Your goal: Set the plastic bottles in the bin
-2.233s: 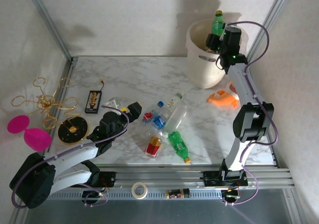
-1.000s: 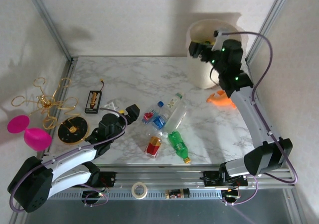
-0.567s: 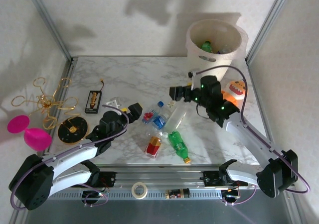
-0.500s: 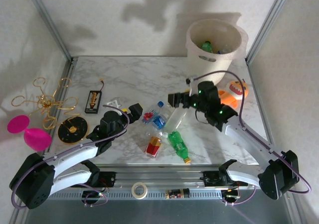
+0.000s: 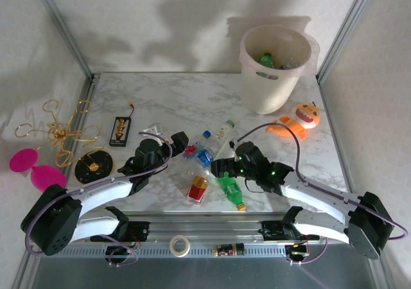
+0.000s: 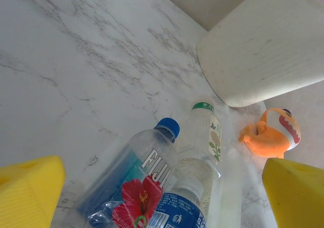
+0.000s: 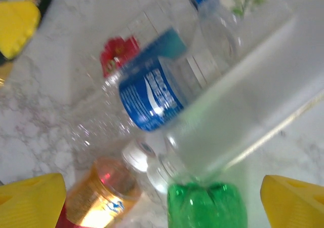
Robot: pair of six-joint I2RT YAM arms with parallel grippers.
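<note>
In the overhead view the left gripper [image 5: 178, 140] is hovering with its jaws spread wide at 9 o'clock of the loose heap of plastic bottles [image 5: 209, 155], which is lying towards the 6 o'clock edge of the table [image 5: 173, 99]. The right gripper [image 5: 216, 167], likewise gaping and gripping nothing, is moving above the heap's 3 o'clock side and the base of the green bottle [image 5: 229, 185]. From the left wrist, the yellow fingertips [image 6: 29, 187] are framing a hibiscus-labelled bottle [image 6: 144, 175]. A blue-labelled bottle [image 6: 177, 215] is touching it at 5 o'clock and a tall clear bottle [image 6: 205, 139] is lying alongside at 2 o'clock. The blurred right wrist view is showing the green bottle's base between the fingers at 6 o'clock and a red-labelled bottle [image 7: 101, 197] at 7 o'clock. The bin [image 5: 276, 87] is standing upright at the table's 1 o'clock corner, well apart from both grippers, with a couple of bottles [image 5: 267, 60] lying inside. An orange toy [image 5: 297, 121] is resting near the bin at 5 o'clock.
</note>
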